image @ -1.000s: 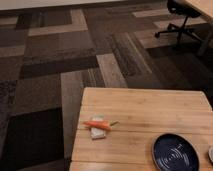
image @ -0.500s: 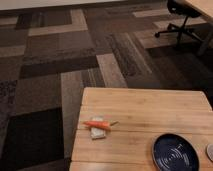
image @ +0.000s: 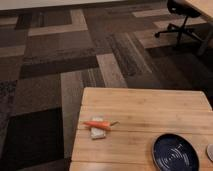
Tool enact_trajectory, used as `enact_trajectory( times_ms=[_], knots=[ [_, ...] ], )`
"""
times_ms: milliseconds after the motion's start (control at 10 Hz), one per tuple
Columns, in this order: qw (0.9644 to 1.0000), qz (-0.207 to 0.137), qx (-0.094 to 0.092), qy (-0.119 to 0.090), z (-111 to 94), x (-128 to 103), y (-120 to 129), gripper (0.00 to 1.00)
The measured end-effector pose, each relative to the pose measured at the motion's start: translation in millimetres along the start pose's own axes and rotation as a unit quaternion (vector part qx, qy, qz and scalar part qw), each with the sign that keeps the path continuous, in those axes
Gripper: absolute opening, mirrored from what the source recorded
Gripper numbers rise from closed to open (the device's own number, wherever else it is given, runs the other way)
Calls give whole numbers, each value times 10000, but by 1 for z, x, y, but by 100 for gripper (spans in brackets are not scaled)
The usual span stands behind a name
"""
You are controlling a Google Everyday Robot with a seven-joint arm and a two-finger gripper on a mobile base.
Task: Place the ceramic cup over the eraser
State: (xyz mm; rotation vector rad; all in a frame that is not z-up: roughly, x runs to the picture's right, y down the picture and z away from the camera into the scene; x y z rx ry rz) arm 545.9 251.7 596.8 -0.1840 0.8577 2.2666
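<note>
The gripper does not appear anywhere in this camera view, so whether it holds anything cannot be told. On the wooden counter [image: 150,107], the eraser [image: 99,131] lies flat near the left edge, with a thin orange carrot-like thing [image: 99,124] resting across its top, green tip pointing right. A dark blue plate [image: 175,151] sits near the counter's front right. At the far right edge, just beside the plate, a sliver of the white ceramic cup [image: 210,151] shows, cut off by the frame. Patterned carpet [image: 60,65] lies beyond, with an office chair [image: 181,20] at upper right.
</note>
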Motion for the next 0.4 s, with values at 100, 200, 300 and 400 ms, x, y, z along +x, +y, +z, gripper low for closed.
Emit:
enact_trajectory(
  times_ms=[100, 200, 300, 400],
  knots=[
    [10000, -1, 0, 0, 0, 0, 0, 69],
    [10000, 0, 0, -1, 0, 0, 0, 79],
    [10000, 0, 0, -1, 0, 0, 0, 80],
    [10000, -1, 0, -1, 0, 0, 0, 80]
  ],
)
